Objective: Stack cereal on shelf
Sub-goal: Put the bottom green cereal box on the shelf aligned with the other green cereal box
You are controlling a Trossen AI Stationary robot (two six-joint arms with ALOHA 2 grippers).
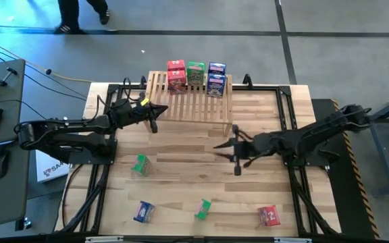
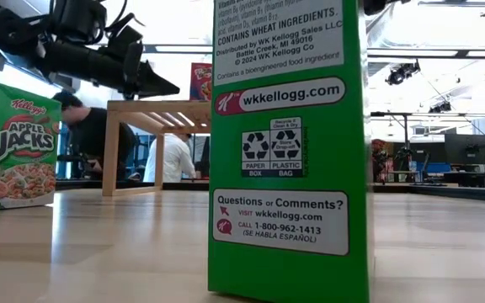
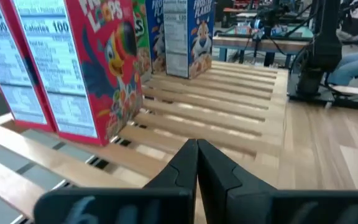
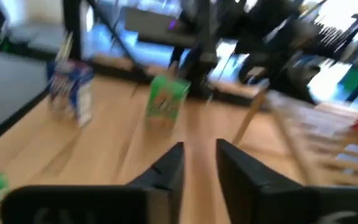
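The light-wood shelf (image 1: 191,101) stands at the table's far middle. On its far edge stand red (image 1: 176,74), green (image 1: 195,72) and blue (image 1: 216,77) cereal boxes. On the tabletop stand a green box (image 1: 140,165), a blue box (image 1: 144,212), a second green box (image 1: 203,209) and a red box (image 1: 269,216). My left gripper (image 1: 155,118) is shut and empty at the shelf's near left corner, its tips over the slats (image 3: 197,152). My right gripper (image 1: 227,154) is open and empty above the tabletop, near the shelf's near right corner.
In the low view the second green box (image 2: 289,143) fills the foreground and the Apple Jacks box (image 2: 15,147) stands at the left. A black frame (image 1: 286,115) runs along the table's sides. Bare planks (image 1: 194,179) lie between the shelf and the loose boxes. People show beyond the table.
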